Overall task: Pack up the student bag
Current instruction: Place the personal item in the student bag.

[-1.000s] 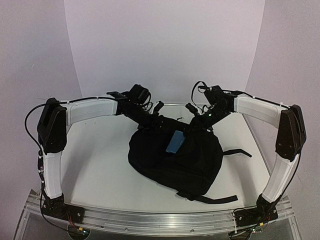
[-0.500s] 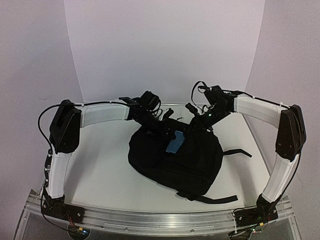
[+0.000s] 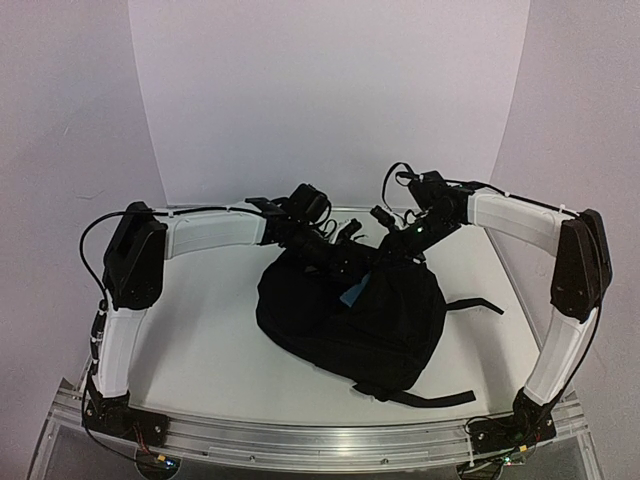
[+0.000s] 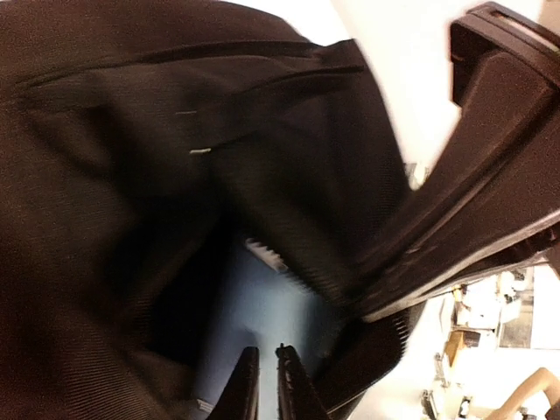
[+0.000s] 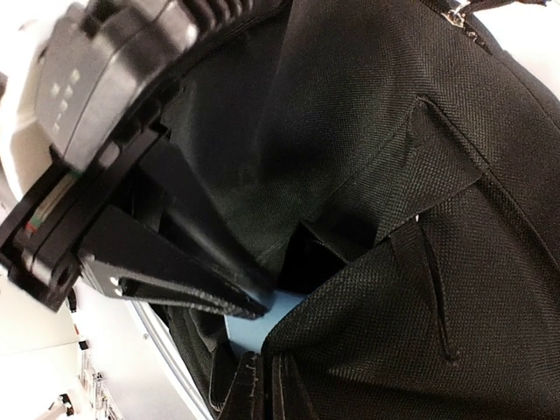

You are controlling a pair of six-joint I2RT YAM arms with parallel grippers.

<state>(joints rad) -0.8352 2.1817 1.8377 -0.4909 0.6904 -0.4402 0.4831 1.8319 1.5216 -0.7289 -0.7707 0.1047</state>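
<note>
One student bag (image 3: pixel 340 320), black fabric, is laid at the middle of the white bench (image 3: pixel 200 330), its mouth turned toward the far edge. One light-blue book (image 4: pixel 254 306) is lodged in that mouth and mostly covered by fabric. Left tool (image 4: pixel 265 385): reached into the opening, fingers drawn almost together just over the book. Right tool (image 5: pixel 265 389): clamped tight on the fabric rim of the bag's opening.

No text, label, brand or number is showing clearly enough to be read. The student bag (image 3: pixel 340 330) is showing only plain black fabric, and the small pale marks on a grey housing (image 5: pixel 96 79) are appearing too blurred to read.
</note>
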